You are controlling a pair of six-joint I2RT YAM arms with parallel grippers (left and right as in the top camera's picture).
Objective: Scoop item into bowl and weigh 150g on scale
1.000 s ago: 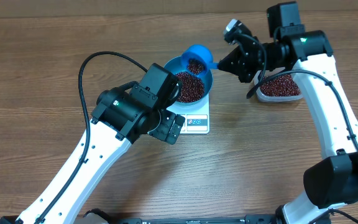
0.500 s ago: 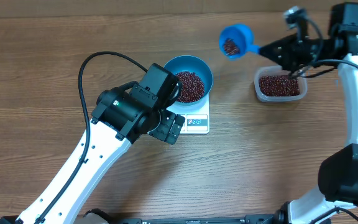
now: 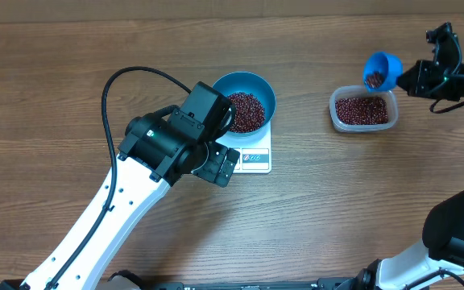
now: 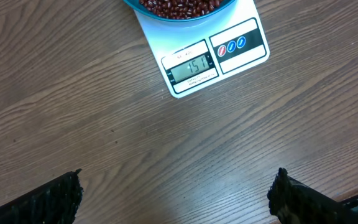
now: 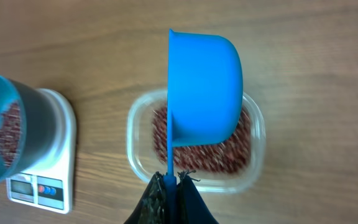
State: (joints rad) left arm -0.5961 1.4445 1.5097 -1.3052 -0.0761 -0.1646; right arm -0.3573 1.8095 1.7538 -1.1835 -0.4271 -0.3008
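Listing near to far.

1. Right jaws: clenched on the thin handle of the blue scoop (image 5: pixel 204 87), tipped above the clear tub (image 5: pixel 258 140). Risk: the beans (image 3: pixel 372 78) left inside fall wide onto the counter (image 4: pixel 104 124).
2. Left jaws: released wide, empty, hanging just before the scale (image 4: pixel 241 25). Risk: a drift nudges it and spoils the reading.
3. Bowl (image 3: pixel 256 84): on the scale, holding the main heap.
4. Display (image 4: pixel 192 65): last digit unclear, seemingly slightly over target; another scoop would overshoot.
5. Hidden: scoop's inside from my wrist; bowl cropped; left arm covers its near rim.
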